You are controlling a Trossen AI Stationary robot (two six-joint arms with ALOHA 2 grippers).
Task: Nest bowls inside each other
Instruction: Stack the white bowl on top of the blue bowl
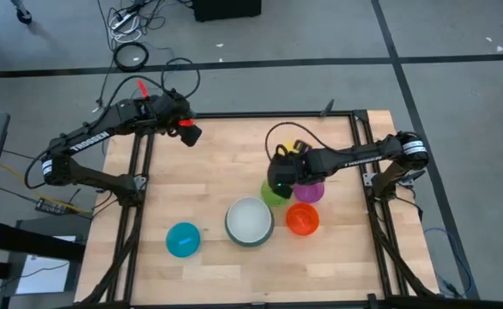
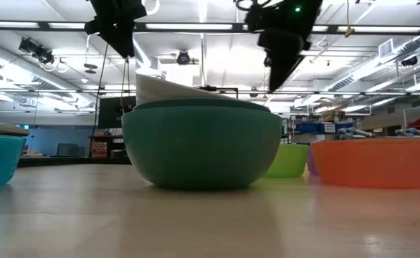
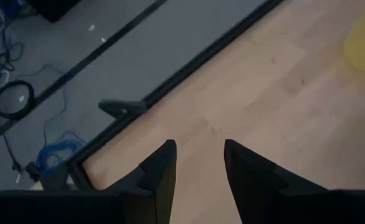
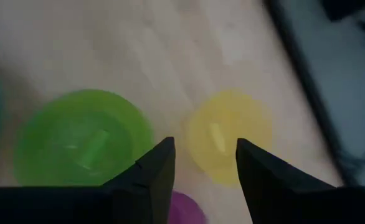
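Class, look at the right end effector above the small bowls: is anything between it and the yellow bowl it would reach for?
Nothing visible blocks it. The right end effector hangs open above the yellow bowl, with the purple bowl close by; the lime bowl sits apart beside it.

Bright overhead ceiling lights; wrist views blurred.

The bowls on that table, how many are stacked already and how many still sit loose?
One stack shows: a white bowl sits inside the teal bowl. Nothing is in hand; the right gripper is open above the yellow bowl and lime bowl, and the left gripper waits open near the table's far edge. The purple bowl, orange bowl and light blue bowl sit loose.
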